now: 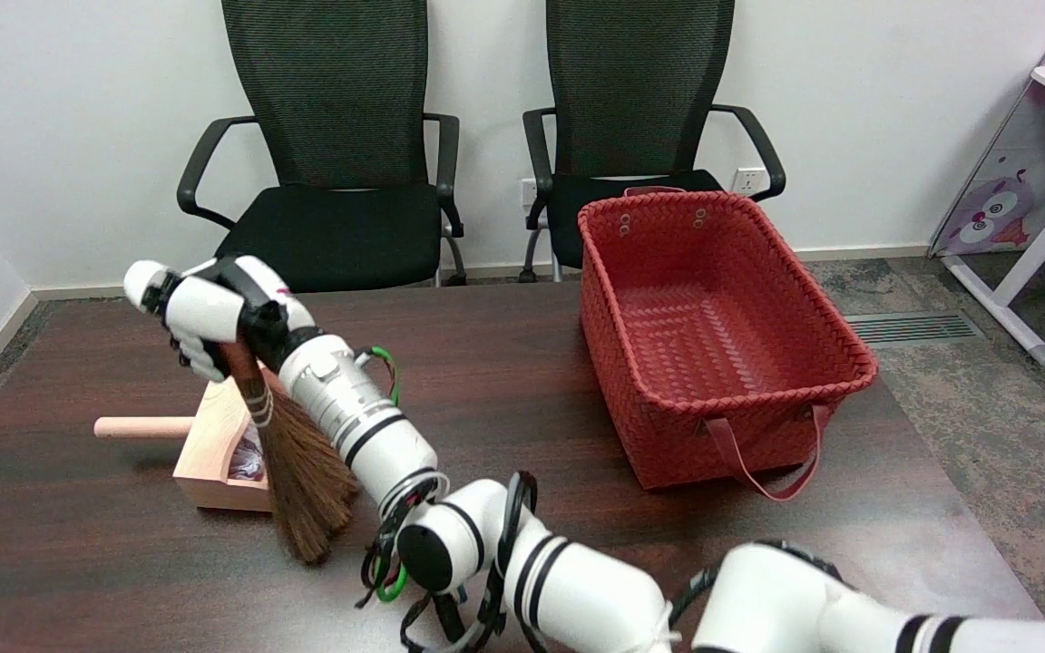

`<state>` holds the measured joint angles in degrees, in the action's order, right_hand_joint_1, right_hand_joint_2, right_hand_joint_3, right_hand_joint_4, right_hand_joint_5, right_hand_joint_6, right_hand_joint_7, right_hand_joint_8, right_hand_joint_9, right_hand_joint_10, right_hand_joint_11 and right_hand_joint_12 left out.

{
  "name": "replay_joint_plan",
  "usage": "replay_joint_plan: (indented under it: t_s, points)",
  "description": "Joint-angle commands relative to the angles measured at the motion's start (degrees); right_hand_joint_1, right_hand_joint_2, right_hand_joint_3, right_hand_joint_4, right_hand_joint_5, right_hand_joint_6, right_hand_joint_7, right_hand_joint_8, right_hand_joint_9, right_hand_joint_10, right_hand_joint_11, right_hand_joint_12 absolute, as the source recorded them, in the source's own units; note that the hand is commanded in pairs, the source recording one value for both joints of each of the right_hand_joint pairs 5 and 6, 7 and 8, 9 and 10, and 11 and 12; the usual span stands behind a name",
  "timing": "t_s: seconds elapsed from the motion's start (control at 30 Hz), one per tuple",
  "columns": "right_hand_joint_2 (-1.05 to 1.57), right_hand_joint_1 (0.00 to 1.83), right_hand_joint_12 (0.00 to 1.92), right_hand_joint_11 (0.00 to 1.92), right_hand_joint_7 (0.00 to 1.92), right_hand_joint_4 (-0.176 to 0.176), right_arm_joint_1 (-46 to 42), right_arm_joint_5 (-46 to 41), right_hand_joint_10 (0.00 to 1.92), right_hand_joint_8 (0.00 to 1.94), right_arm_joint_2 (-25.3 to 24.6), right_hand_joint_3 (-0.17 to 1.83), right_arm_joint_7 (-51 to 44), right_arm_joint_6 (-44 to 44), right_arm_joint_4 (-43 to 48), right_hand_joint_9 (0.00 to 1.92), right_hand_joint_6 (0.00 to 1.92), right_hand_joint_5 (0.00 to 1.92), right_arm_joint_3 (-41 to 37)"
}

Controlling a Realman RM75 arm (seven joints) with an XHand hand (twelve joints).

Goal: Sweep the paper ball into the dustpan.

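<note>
Right hand (205,317) grips the broom (291,458) by its handle, bristles down on the desk (504,381) at the wooden dustpan's (214,453) open side. Paper ball (248,461) sits inside the dustpan (partly hidden by bristles). Red woven basket (713,336) stands well right of the dustpan.

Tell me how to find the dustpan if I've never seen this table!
Start at the big red woven basket on the dark wooden table, then look far across to the table's left side. There, beside the brown broom that the right hand holds, sits the dustpan. It's the only pale wooden thing, with a round handle sticking out left.
</note>
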<state>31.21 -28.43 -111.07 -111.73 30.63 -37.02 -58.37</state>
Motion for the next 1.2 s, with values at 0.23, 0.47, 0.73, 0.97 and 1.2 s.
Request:
replay_joint_plan:
  t_s: [0.23, 0.47, 0.73, 0.97, 1.2]
  points:
    - [0.68, 0.68, 1.92, 1.92, 1.92, 0.0, 12.01, -15.49, 1.92, 1.92, 9.93, 1.21, 19.45, 10.08, 1.29, 1.92, 1.92, 1.92, 16.11]
    - [0.78, 0.67, 1.92, 1.92, 1.92, 0.0, 9.55, -15.08, 1.92, 1.92, 15.46, 1.2, 19.01, 10.94, -11.32, 1.92, 1.92, 1.92, 16.71]
    - [0.86, 0.66, 1.92, 1.92, 1.92, 0.001, 7.76, -14.99, 1.92, 1.92, 21.08, 1.23, 18.59, 13.87, -21.04, 1.92, 1.92, 1.92, 17.06]
    - [0.93, 0.65, 1.92, 1.92, 1.92, 0.003, 4.5, -15.61, 1.92, 1.92, 25.81, 1.29, 12.37, 12.1, -29.51, 1.92, 1.92, 1.92, 16.02]
    - [0.95, 0.64, 1.92, 1.92, 1.92, 0.006, 1.9, -20.06, 1.92, 1.92, 31.14, 1.36, 6.15, 10.87, -38.94, 1.92, 1.92, 1.92, 15.13]
